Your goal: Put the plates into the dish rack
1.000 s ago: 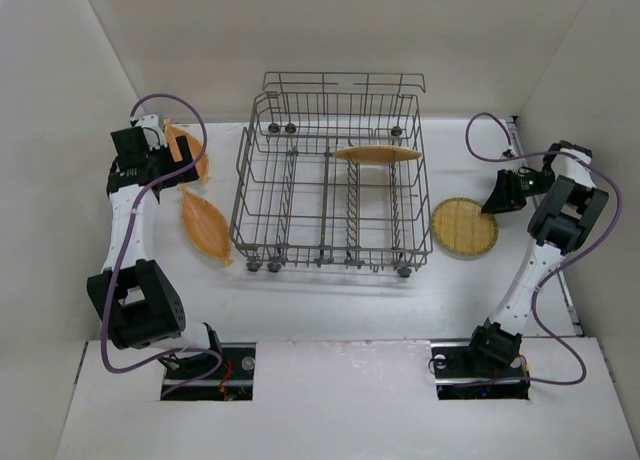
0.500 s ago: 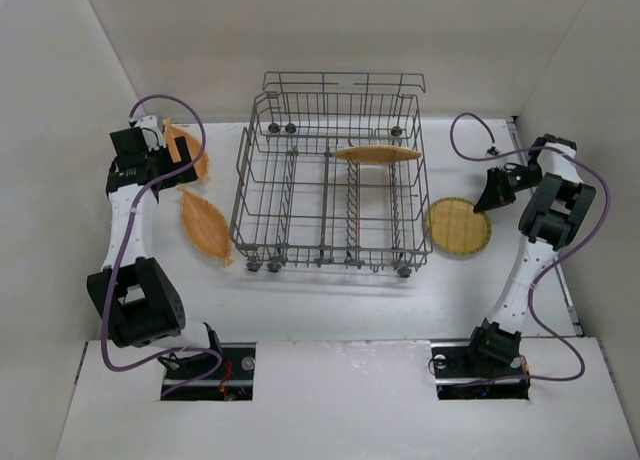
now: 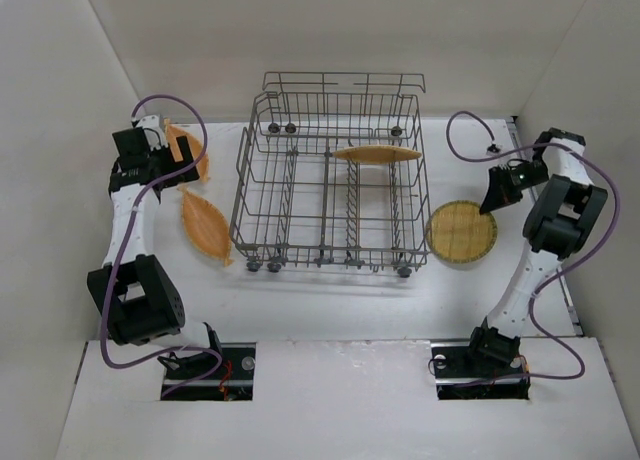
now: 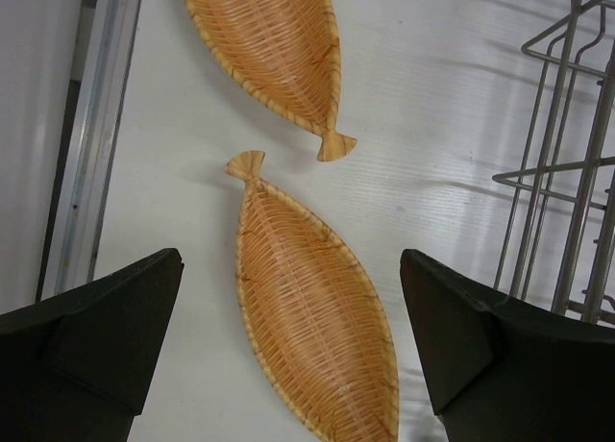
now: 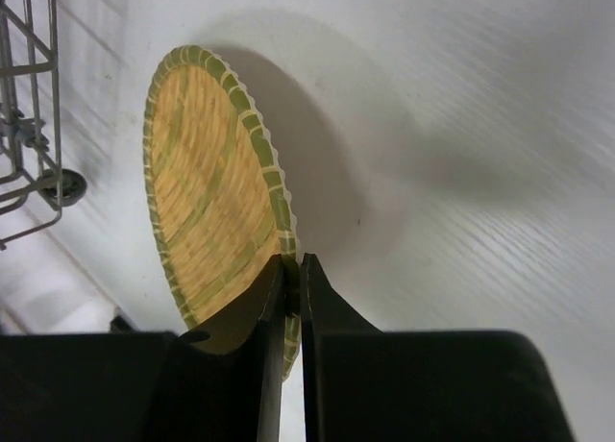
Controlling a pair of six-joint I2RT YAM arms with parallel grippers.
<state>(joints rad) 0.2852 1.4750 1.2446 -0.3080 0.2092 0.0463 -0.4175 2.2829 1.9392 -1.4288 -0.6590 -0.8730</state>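
- Lifting the round plate (image 5: pixel 207 202) cleanly is judged to be the step in hand. Its near rim is pinched between the right jaws, which are closed down to the thickness of the woven edge.
- The plate is seen stretching away from those jaws over the table (image 5: pixel 461 125), apparently tipped with the gripped edge raised. Whether its far edge rests on the table cannot be told.
- Only a thin bite of rim is held, so the grip is best treated as weak. A slow, straight rise is advised before any sideways travel, so that the plate is not swung or twisted out.
- The dish rack (image 3: pixel 290 195) stands just beyond the plate's far edge from the right jaws. Enough height should be gained for the hanging edge to be carried over the rack's wall.
- A free slot between the tines is to be chosen, apart from the plate already in the rack (image 3: pixel 377 153), and the round plate lowered edge-first.
- The left jaws are spread fully wide and nothing is held. One leaf-shaped plate (image 4: pixel 312 327) lies below and between them, and a second leaf-shaped plate (image 4: pixel 269 48) lies just ahead of them.
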